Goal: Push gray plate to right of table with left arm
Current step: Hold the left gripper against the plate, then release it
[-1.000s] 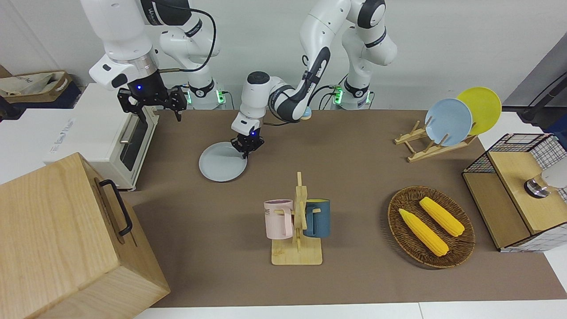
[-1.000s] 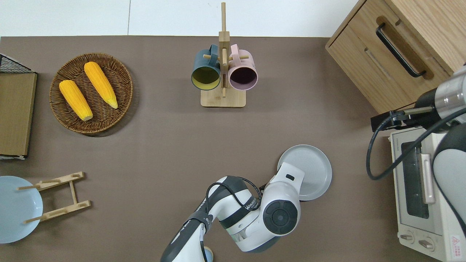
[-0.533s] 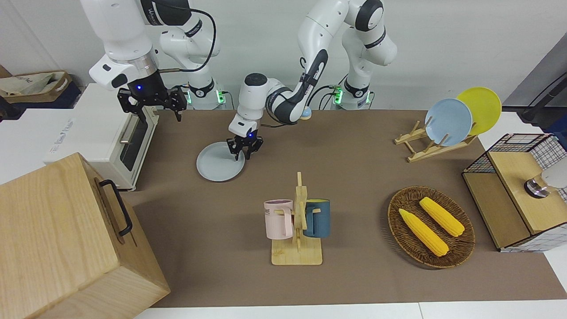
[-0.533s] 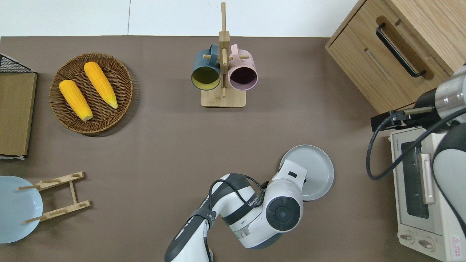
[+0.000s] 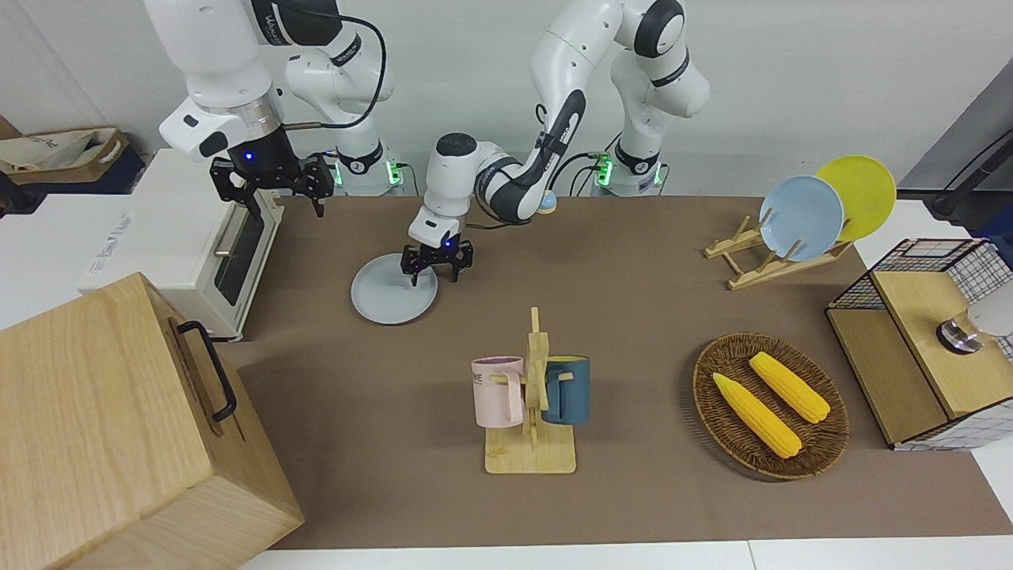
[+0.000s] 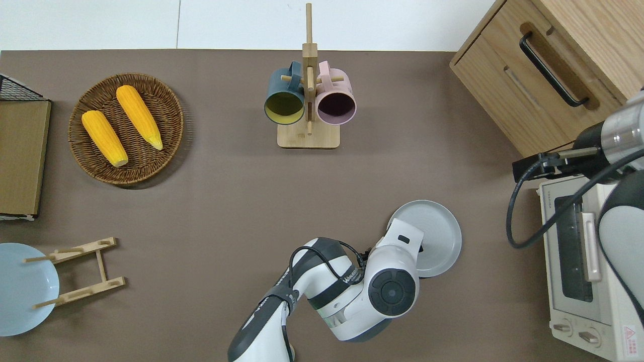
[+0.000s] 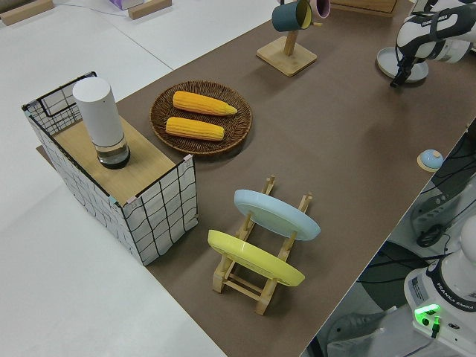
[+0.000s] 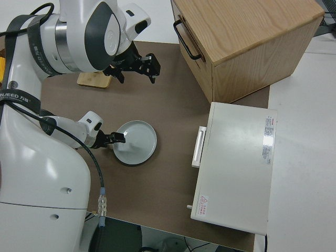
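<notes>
Lying flat on the brown table [image 5: 633, 261], the gray plate [image 5: 388, 293] appears to us as a plain, pale gray round with a low raised rim. It sits toward the right arm's end of the table, nearer to the robots than the mug stand [image 5: 532, 412] and close to the white toaster oven [image 6: 586, 261], though apart from it. Being round and level, it shows us no long axis and points no particular way.

We see the left gripper [image 5: 436, 265] low over the plate's edge on the side toward the left arm's end, its two black fingers spread apart and holding nothing. We cannot tell whether a fingertip touches the plate. The right arm is parked, its gripper [image 5: 271, 184] open.

Among the containers, a round wicker basket [image 6: 166, 146] toward the left arm's end holds two yellow corn cobs [image 6: 103, 137] lying side by side. The mug stand carries a pink mug [image 5: 498, 390] and a dark blue mug [image 5: 568, 389], one on each side. A wooden dish rack [image 5: 760, 265] holds a light-blue plate [image 5: 801, 218] and a yellow plate [image 5: 863, 190] leaning on edge. A wire-sided box [image 7: 160, 204] has a white cylinder [image 7: 99, 119] standing on its wooden top.
</notes>
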Robot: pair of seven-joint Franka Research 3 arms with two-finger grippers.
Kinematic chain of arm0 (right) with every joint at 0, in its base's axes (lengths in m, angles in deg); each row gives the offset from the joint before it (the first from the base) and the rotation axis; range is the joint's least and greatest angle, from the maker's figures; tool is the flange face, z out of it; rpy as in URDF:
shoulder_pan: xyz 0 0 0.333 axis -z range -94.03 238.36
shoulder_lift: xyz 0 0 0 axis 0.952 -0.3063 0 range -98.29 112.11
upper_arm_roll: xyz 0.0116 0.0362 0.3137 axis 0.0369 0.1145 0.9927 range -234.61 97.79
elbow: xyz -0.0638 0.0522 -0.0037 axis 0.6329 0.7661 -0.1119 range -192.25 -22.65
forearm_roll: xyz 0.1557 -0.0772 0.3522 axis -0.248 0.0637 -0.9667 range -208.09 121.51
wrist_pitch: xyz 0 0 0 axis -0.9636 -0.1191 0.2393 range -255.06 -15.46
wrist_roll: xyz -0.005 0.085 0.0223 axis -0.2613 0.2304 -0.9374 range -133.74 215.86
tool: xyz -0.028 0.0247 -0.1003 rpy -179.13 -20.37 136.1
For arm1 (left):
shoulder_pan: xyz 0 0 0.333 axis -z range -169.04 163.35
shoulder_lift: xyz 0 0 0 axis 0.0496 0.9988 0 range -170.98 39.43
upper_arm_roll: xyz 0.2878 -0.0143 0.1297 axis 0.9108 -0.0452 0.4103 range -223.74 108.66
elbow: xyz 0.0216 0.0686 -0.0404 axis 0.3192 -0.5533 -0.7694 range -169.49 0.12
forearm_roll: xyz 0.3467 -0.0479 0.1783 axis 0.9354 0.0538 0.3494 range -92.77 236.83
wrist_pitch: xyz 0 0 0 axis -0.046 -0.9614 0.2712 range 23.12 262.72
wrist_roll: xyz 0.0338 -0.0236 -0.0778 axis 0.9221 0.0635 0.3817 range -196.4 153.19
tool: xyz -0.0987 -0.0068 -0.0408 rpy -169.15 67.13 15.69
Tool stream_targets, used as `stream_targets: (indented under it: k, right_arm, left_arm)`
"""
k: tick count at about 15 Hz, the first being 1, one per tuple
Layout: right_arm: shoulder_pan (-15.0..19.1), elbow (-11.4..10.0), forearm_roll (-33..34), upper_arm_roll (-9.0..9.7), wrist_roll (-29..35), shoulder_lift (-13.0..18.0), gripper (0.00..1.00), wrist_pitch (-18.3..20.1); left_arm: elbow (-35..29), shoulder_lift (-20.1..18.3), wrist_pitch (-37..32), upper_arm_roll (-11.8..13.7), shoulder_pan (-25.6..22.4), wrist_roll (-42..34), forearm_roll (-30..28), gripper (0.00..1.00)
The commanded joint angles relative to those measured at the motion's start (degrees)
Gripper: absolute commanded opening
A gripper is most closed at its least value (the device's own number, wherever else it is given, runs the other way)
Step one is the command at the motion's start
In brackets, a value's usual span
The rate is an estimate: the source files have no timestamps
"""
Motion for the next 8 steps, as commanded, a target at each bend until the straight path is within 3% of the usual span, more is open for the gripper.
stream_targets:
  k: [1,3,8]
  right_arm:
    - [0.0,0.2,-0.4,-0.01,0.2,0.3,0.983,0.6]
    - [0.0,0.1,-0.4,-0.01,0.2,0.3,0.983,0.6]
    - [0.0,0.2,-0.4,-0.01,0.2,0.3,0.983,0.6]
  left_arm:
    - [0.9,-2.5,-5.6,0.6,-0.5,-0.7,1.2,0.99]
    - [-0.1,-4.7,-9.7,0.6,-1.7,-4.3,1.1,0.99]
    - [-8.0,-11.0,-10.2,0.3,-6.5,-10.6,0.7,0.99]
